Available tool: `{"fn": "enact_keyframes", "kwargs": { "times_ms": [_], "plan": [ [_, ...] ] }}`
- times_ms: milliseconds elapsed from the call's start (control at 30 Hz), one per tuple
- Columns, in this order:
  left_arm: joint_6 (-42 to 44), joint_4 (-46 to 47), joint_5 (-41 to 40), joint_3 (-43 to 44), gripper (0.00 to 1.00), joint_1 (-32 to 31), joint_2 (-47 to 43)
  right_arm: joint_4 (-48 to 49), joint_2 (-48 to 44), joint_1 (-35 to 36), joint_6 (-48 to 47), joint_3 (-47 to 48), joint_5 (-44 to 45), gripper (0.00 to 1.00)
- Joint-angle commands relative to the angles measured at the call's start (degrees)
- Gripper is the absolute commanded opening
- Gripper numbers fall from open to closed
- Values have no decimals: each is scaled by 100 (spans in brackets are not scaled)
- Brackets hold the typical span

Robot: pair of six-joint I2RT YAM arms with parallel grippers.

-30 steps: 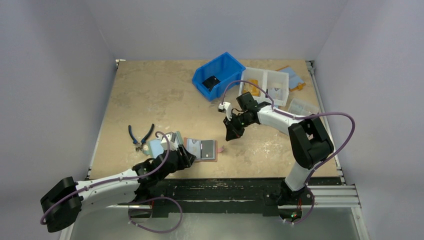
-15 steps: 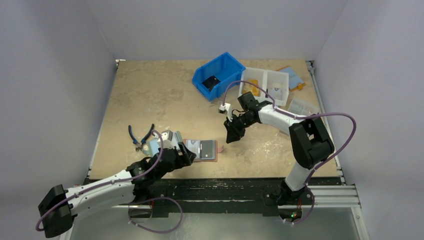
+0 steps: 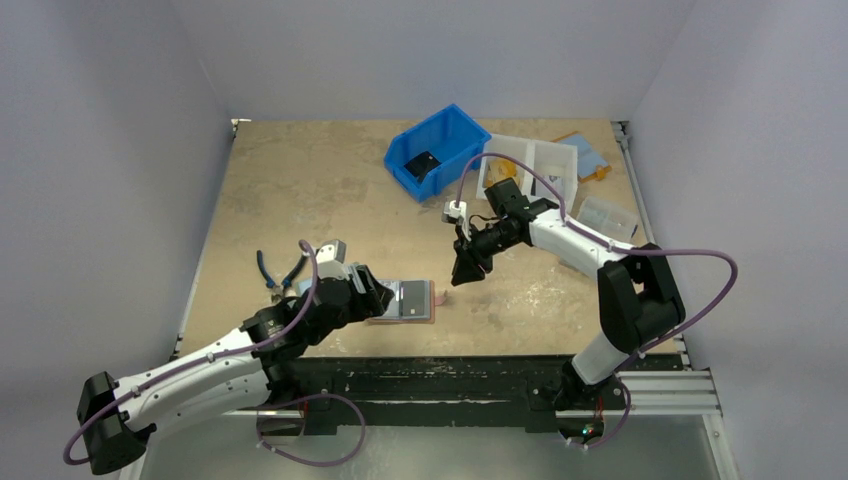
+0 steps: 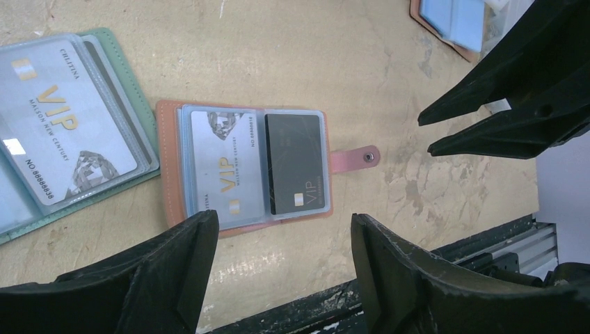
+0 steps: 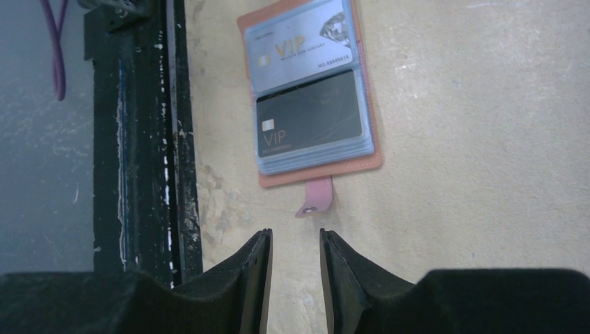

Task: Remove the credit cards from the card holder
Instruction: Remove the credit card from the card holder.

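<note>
Left gripper [image 4: 282, 223]: its two fingers stand wide apart with nothing between them. It hangs over the left side of the card holder.
Card holder [image 4: 254, 167]: salmon-brown. It lies open and flat on the table [image 3: 330, 190], close to the near edge, between the two grippers.
Silver card [image 4: 222, 170]: it sits in a clear sleeve on the left page and says VIP in gold.
Black card [image 4: 296, 163]: it sits in the sleeve on the right page, just beside the silver card.
Snap tab [image 4: 355, 158]: pink. It sticks out flat from the right side of the card holder, toward the right gripper.
Right gripper [image 5: 296, 235]: its fingers have only a small gap and hold nothing. It points down near the snap tab and does not touch it.
Green card holder [image 4: 142, 139]: it lies open just left of the salmon-brown one, with another VIP card showing.
Pliers [image 3: 281, 270]: blue handles, on the table farther left.
Blue bin [image 3: 465, 135]: at the far side of the table, with something black inside.
Clear divided box [image 3: 530, 160]: just right of the blue bin.
Brown-edged folder [image 3: 582, 152]: blue inside, in the far right corner.
</note>
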Motion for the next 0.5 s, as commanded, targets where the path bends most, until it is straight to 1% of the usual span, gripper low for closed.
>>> {"fn": "enact_keyframes", "kwargs": {
  "times_ms": [0,167,233,333,467],
  "plan": [
    [224,307,203,14,72,46,221,247,-229,-13,191,3,-611,36],
    [161,714,403,-210,71,141,562,1079,-220,43,1097,-234,-680,22],
    [151,847,493,-271,71,185,632,1403,-249,131,1421,-331,-630,18],
    [163,853,515,-295,73,296,722,1852,-213,349,1813,-439,-449,15],
    [197,923,641,-374,75,500,945,2133,61,623,2227,-425,-157,14]
  ]
}}
